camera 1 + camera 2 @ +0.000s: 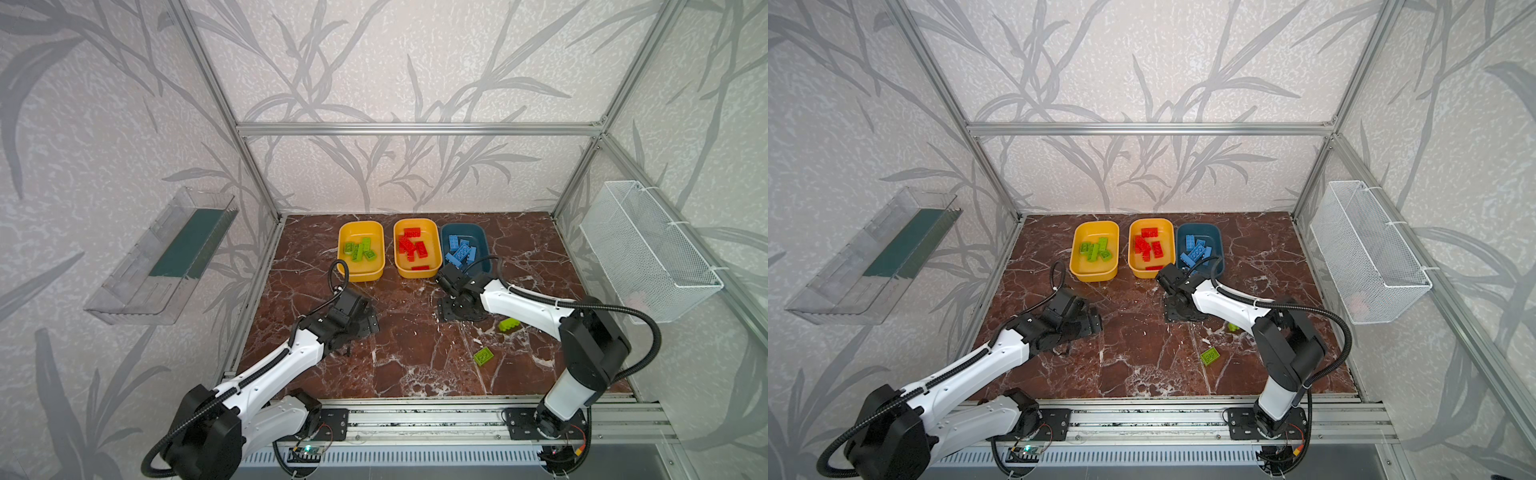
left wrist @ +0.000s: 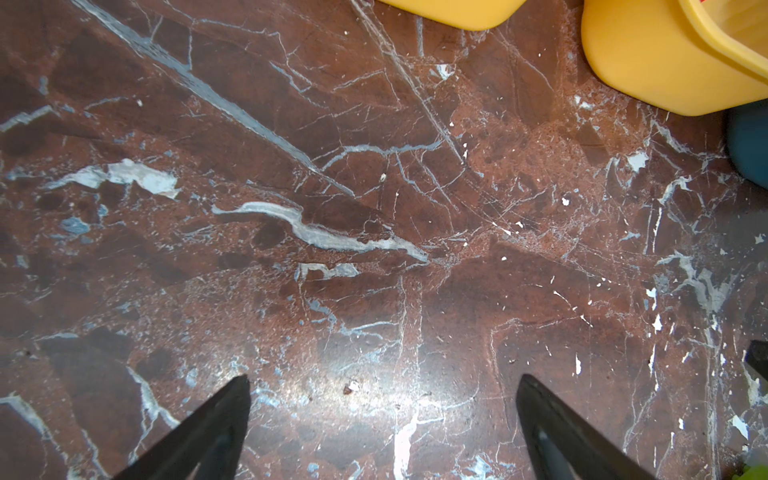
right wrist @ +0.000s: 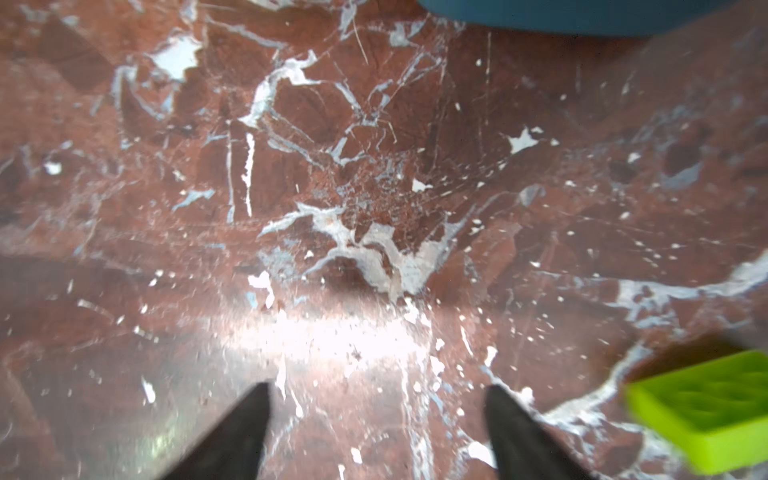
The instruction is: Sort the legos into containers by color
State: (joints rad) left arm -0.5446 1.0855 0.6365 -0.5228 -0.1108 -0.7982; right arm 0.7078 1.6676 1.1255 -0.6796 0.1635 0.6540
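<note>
- Two green legos lie loose on the table (image 1: 415, 365) beside the right arm (image 1: 523, 307): near brick (image 1: 483, 356) and far brick (image 1: 509, 324). In a top view the arm hides most of the far brick.
- Right wrist view catches one green brick (image 3: 706, 419) at its margin. Left wrist view shows marble and tub walls.
- Left gripper (image 2: 384, 382) and right gripper (image 3: 376, 390) are spread wide and empty above bare marble.
- Left yellow tub (image 1: 360, 272) holds green, middle yellow tub (image 1: 434, 241) red and teal tub (image 1: 480, 241) blue, side by side at the far edge. Open marble lies between the arms.

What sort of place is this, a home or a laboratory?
Probably a laboratory robot cell: an aluminium frame encloses the marble-patterned table, and the left arm and right arm are mounted on a rail.
</note>
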